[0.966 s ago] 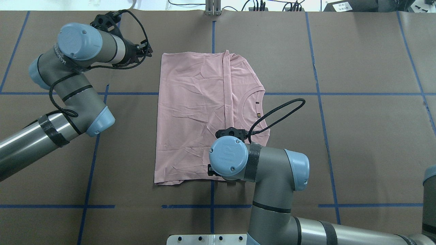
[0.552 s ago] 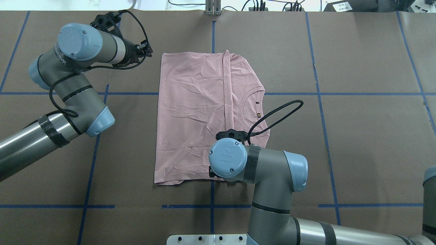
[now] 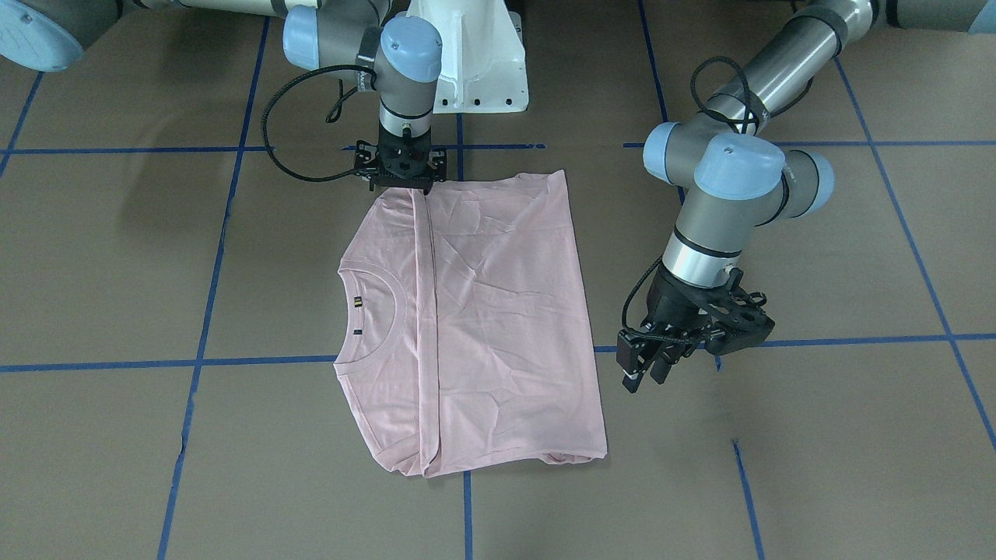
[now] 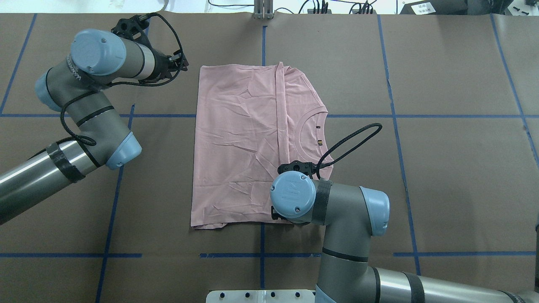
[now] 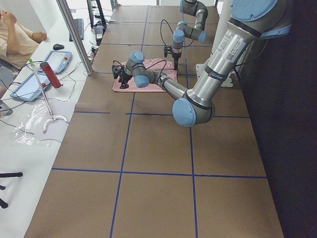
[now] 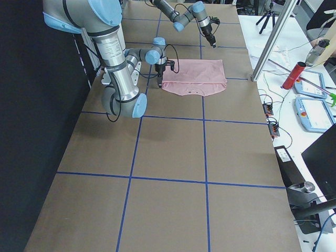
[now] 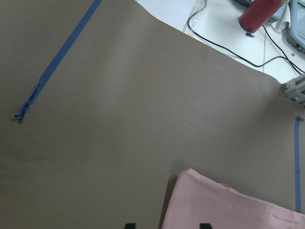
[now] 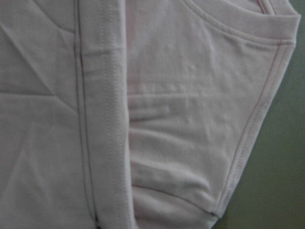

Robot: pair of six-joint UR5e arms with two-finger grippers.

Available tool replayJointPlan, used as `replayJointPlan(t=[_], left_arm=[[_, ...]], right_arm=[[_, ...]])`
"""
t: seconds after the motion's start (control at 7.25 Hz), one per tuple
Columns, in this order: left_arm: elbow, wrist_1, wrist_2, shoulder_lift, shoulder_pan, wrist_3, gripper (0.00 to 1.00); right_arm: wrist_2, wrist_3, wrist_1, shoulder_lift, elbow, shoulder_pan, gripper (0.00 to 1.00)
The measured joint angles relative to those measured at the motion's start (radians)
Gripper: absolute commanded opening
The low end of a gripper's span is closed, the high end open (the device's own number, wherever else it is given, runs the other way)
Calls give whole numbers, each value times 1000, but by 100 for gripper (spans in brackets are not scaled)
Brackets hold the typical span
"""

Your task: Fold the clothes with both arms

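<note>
**Tabletop** (image 4: 442,168): brown sheet gridded in blue tape. It carries the one garment at its middle, where both arms can reach it.

**Left arm** (image 4: 97,115): elbow bent, wrist turned toward the shirt's far left corner. It looks staged there to take that corner for the next fold.

**Right arm** (image 4: 345,210): comes out from the base over the shirt's near edge, wrist pointing straight down.

**T-shirt** (image 4: 240,139): pale pink and lying flat at mid-table, neck to the right. No print shows, so it is face down or folded inward. The lower body is turned over onto the chest. Its hem (image 4: 278,109) runs near-to-far just left of the collar (image 4: 301,132). By my reckoning one fold is made and a crosswise one is due.

**Left hand** (image 3: 642,377): hovers just beside the far left corner and touches nothing. Its fingers are parted by a moderate gap with nothing between them.

**Right hand** (image 3: 401,185): low on the near edge where the hem crosses the layer beneath, probably to pin or pinch both layers. I cannot tell how its fingers stand, because the wrist hides them.

**Neck label** (image 4: 320,142): a small dark tab inside the collar.

**Containers**: only a red cylinder (image 5: 49,74) on the side desk beyond the far edge, perhaps a bottle. Its contents are not visible.
</note>
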Motion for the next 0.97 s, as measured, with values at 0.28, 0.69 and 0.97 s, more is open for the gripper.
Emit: replayJointPlan(t=[0.28,0.69,0.97], left_arm=[[0,0,0,-2,-1,0,55],[-2,0,1,-5,-1,0,55],[-4,0,1,-5,-1,0,54]], right_arm=[[5,-62,2,-71,55,30,100],[1,-141,5,-170,147,58,100],[-3,-149,13,-114,120,86,100]])
